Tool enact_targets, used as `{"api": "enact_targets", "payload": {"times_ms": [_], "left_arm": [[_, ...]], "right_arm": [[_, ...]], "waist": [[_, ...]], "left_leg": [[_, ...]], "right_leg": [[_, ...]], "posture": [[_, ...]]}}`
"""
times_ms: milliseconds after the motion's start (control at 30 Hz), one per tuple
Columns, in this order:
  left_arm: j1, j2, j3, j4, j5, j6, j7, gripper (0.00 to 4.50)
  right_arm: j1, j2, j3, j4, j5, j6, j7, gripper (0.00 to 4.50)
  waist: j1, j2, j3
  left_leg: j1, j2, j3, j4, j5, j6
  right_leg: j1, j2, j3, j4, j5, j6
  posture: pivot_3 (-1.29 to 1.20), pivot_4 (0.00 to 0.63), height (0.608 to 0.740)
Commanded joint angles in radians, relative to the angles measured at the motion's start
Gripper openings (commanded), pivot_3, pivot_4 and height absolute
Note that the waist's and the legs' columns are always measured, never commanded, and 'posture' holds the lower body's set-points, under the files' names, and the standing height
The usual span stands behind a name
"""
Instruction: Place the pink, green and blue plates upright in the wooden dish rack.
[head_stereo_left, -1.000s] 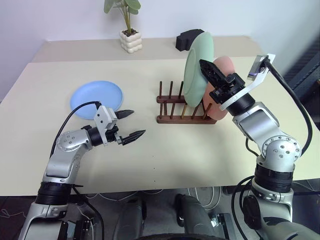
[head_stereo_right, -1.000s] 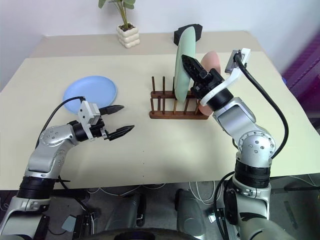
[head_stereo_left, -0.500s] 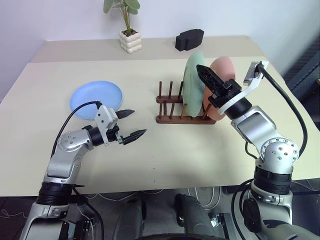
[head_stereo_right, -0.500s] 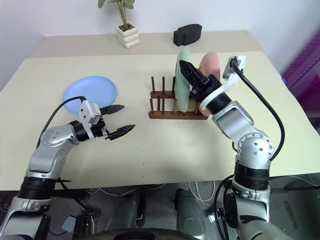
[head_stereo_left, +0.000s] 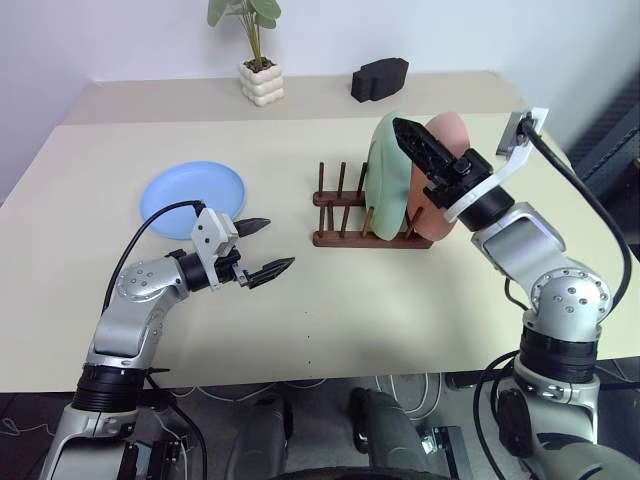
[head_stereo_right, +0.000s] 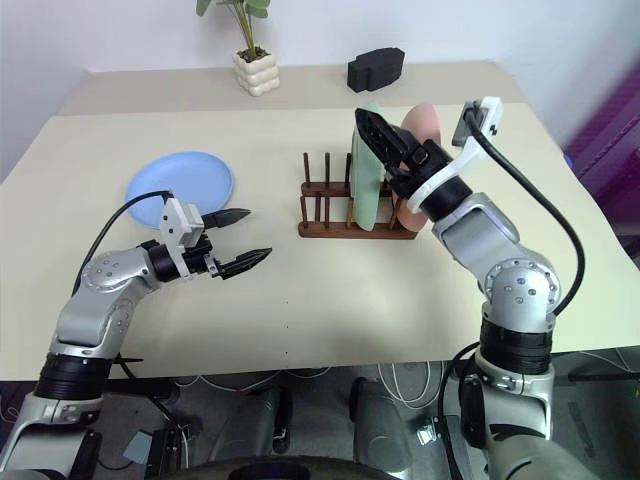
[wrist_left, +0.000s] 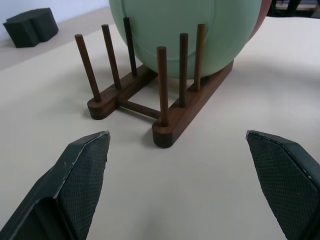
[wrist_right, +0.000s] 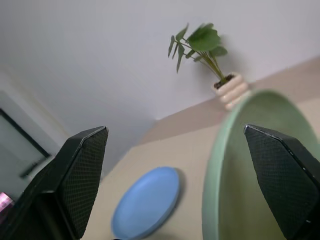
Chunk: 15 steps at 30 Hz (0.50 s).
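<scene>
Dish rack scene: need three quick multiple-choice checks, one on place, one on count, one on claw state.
1. Where is the blue plate?
A. flat on the table
B. upright in the rack
C. in the left claw

2. How many plates stand in the rack?
A. none
B. two
C. three

3. The right claw is:
A. shut on the green plate
B. open
C. shut on nothing

Answers: 1 A, it lies flat beyond the left claw. 2 B, the green plate and pink plate stand between the pegs. 3 B, its fingers stand wide apart.

Left gripper (head_stereo_left: 266, 247) low at near left, fingers spread – right gripper (head_stereo_left: 412, 140) raised, far right, fingers apart.
</scene>
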Motion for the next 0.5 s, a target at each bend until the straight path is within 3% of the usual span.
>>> {"api": "enact_targets", "payload": {"times_ms": [33, 233, 400, 500], "left_arm": [[-0.008, -0.002, 0.005, -0.040, -0.015, 0.001, 0.003, 4.50], [-0.023, -0.008, 0.024, -0.028, -0.028, 0.019, 0.026, 4.50], [-0.151, -0.021, 0.138, 0.144, 0.020, 0.081, 0.262, 4.50], [-0.226, -0.005, 0.175, 0.270, 0.092, 0.099, 0.412, 4.50]], "right_arm": [[-0.032, -0.025, -0.010, -0.044, -0.015, 0.003, 0.019, 4.43], [-0.085, -0.142, 0.026, -0.082, -0.175, -0.013, 0.128, 4.43], [-0.120, -0.364, 0.237, -0.174, -0.546, -0.129, 0.390, 4.43], [-0.126, -0.395, 0.336, -0.180, -0.684, -0.195, 0.483, 4.43]], "waist": [[0.000, 0.000, 0.000], [0.001, 0.000, 0.000], [0.002, -0.001, 0.000], [-0.005, -0.002, 0.000]], "left_leg": [[0.000, 0.000, 0.000, 0.000, 0.000, 0.000], [-0.001, 0.000, 0.000, 0.000, 0.000, 0.000], [-0.002, -0.001, -0.001, 0.001, 0.000, 0.000], [-0.002, -0.001, -0.001, 0.000, 0.000, 0.000]], "right_leg": [[0.000, 0.000, 0.000, 0.000, 0.000, 0.000], [-0.001, 0.000, 0.000, 0.000, 0.000, 0.000], [-0.002, 0.001, -0.001, -0.001, 0.000, 0.001], [-0.002, 0.002, -0.002, -0.001, -0.001, 0.002]], "posture": [[0.00, 0.150, 0.740], [0.00, 0.150, 0.740], [0.00, 0.150, 0.740], [0.00, 0.150, 0.740]]}}
